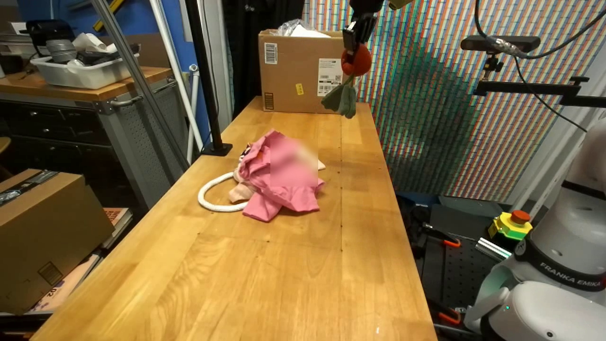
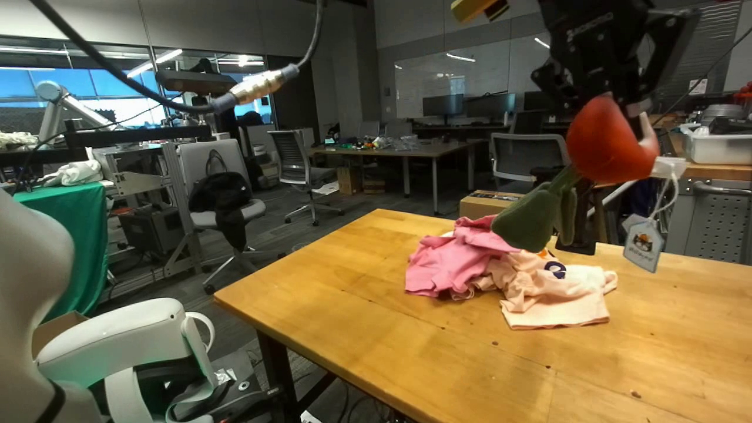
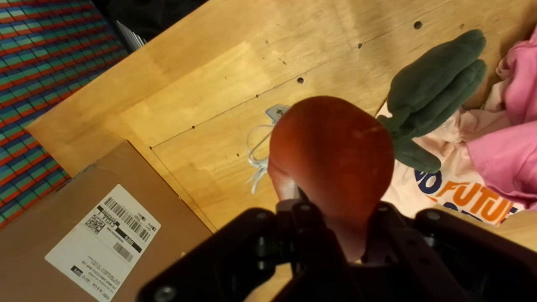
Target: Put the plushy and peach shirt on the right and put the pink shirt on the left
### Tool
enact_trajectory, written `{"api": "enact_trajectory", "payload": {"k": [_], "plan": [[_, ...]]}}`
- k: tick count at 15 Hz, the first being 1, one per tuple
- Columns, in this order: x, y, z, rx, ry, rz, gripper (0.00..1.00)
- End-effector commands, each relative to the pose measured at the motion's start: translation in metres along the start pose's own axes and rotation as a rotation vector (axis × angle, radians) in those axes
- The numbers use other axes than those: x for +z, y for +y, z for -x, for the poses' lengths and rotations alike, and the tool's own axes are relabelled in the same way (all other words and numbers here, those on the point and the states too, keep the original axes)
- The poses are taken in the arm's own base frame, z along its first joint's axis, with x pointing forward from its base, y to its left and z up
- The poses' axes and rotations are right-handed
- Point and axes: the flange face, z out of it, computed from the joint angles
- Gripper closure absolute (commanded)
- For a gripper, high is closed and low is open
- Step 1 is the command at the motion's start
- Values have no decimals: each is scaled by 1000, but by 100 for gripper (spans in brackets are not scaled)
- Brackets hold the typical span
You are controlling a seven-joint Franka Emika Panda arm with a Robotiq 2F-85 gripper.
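the gripper (image 3: 337, 209) pinches the plushy (image 2: 602, 141) by its red body, holding it above the table (image 1: 284, 284), its green leaves (image 3: 423, 88) dangling. the pink shirt (image 2: 440, 264) lies bunched on the table, partly over the peach shirt (image 2: 558, 305), a white cord loop (image 1: 220, 208) poking out beside them. at the table's end, clear plastic (image 1: 291, 27) and something white (image 1: 307, 32) show at the top of a cardboard box (image 1: 293, 66). on the workbench (image 1: 156, 76), a white bin (image 1: 94, 78) holds a ribbed grey thing (image 1: 61, 49) and dark items (image 1: 102, 58) too jumbled to tell.
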Motion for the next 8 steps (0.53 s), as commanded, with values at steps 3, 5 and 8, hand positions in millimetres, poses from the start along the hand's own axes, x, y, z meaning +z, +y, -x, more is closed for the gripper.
{"api": "enact_trajectory", "payload": {"k": [3, 5, 8], "plan": [[-17, 79, -34, -105, -30, -106, 90], [-15, 99, -44, -90, -64, -121, 89], [-5, 121, -63, -26, -124, -115, 89]]}}
